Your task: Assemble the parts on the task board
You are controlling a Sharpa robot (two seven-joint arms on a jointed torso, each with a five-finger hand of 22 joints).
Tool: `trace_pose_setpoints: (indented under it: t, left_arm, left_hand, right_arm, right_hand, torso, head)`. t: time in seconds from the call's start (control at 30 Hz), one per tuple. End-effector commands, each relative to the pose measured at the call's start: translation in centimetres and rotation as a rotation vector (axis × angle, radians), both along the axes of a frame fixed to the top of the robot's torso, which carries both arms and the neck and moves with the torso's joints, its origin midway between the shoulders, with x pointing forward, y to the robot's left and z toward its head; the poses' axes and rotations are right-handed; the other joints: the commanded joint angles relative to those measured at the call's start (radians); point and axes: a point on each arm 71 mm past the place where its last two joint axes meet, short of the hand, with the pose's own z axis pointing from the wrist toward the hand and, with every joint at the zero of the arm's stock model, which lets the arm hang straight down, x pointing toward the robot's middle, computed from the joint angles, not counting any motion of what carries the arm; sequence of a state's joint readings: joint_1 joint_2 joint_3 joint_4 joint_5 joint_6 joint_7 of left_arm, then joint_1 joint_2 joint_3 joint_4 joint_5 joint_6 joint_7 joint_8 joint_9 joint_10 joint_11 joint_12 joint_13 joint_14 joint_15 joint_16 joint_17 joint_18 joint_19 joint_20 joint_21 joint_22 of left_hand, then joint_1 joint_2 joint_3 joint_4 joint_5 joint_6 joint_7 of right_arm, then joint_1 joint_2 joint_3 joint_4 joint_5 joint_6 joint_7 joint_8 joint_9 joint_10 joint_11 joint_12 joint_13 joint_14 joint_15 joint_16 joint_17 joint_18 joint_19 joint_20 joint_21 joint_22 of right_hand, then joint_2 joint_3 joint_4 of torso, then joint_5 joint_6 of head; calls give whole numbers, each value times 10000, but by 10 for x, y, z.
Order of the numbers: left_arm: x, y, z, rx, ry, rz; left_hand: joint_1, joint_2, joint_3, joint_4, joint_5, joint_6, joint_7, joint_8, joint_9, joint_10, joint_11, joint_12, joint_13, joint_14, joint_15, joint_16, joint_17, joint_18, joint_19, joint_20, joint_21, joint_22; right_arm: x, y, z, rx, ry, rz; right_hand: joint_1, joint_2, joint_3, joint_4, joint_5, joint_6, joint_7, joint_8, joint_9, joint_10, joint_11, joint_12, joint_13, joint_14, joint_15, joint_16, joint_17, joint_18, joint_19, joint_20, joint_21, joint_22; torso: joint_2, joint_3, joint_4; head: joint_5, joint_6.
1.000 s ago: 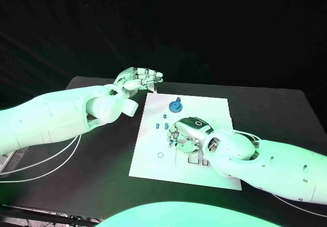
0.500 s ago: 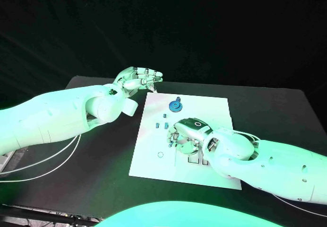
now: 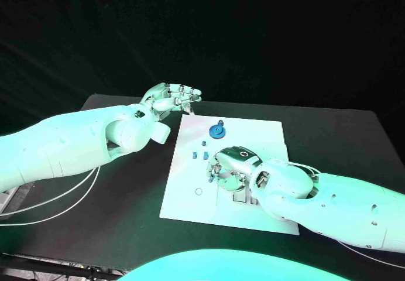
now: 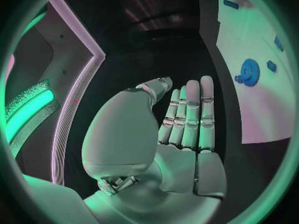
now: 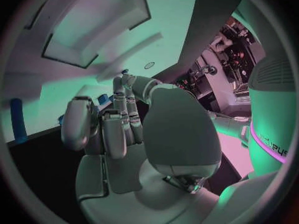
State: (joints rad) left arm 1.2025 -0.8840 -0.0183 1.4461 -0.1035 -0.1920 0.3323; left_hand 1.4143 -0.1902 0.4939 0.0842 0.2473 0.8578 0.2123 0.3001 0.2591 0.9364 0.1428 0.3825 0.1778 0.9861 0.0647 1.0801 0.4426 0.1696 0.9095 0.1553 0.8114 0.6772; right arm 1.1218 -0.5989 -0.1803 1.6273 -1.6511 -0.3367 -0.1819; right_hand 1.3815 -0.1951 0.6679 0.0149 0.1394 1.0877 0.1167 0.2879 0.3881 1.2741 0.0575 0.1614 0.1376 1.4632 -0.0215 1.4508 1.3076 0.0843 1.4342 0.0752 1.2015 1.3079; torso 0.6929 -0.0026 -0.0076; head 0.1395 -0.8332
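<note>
The right hand is seen over the middle of the task board, fingers pointed down at the board surface. In the right wrist view the fingers are curled toward the palm, with a small blue piece glimpsed just beside the fingertips; whether anything is pinched cannot be told. The left hand is held off the board, above the black table near the board's far left corner. In the left wrist view its fingers are stretched out straight and side by side, thumb apart, nothing held.

The task board is laid in the middle of the table. A blue gear is seated on the board's far part, with a small blue knob at its far edge; it is also seen in the left wrist view. Two small blue parts are placed side by side on the board, just left of the right hand. Another tiny blue part is located between them and the gear. A small ring mark is visible on the board's near left area. Dark-outlined rectangles are seen on the board beside the right wrist, partly hidden by it.
</note>
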Motion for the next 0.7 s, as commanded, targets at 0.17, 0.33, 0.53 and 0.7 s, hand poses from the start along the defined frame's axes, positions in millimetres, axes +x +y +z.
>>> trace_pose_setpoints:
  t: [0.17,0.33,0.53,0.7]
  left_arm:
    - [-1,-3,1,-71,-14,-202]
    - [-1,-3,1,-67,-2,-213]
    - [-1,-2,1,-57,12,-211]
    - [0,-1,1,-35,15,-173]
  left_hand:
    - [-40,-21,-36,3,6,-85,1,-25,-10,-68,28,-14,-16,-58,41,-69,-13,136,12,48,-59,-13]
    - [-40,-21,-36,3,6,-85,1,-25,-10,-68,28,-14,-16,-58,41,-69,-13,136,12,48,-59,-13]
    - [-39,-19,-43,10,8,-98,7,-27,-11,-82,33,-11,-19,-62,45,-71,-14,137,15,51,-71,-21]
    - [-26,-16,-43,6,10,-108,9,-27,-12,-92,35,-8,-20,-69,47,-74,-15,138,16,52,-80,-28]
  right_arm:
    - [1,0,-3,-441,-157,1]
    - [1,2,-4,-470,-159,6]
    - [-1,4,-6,-554,-79,124]
    - [-2,5,-7,-623,-30,221]
  right_hand:
    - [0,128,12,-61,25,4,51,28,6,25,-80,13,9,658,-53,62,447,-118,2,-4,-3,1001]
    - [-17,129,12,-67,31,-1,56,25,9,26,-75,3,10,657,-50,58,438,-119,4,-2,3,1006]
    - [-17,129,12,-67,31,-1,56,25,9,26,-75,3,10,657,-50,58,438,-119,4,-2,3,1006]
    - [-46,128,7,-75,37,-4,60,26,17,31,-71,-11,12,658,-46,62,442,-120,5,0,5,1010]
  torso:
    - [-10,-3,-5]
    - [-8,-4,-2]
    - [-7,-3,1]
    - [-5,2,-3]
  head:
    - [-5,-1]
    - [-7,-5]
    - [-4,-19]
    - [3,-31]
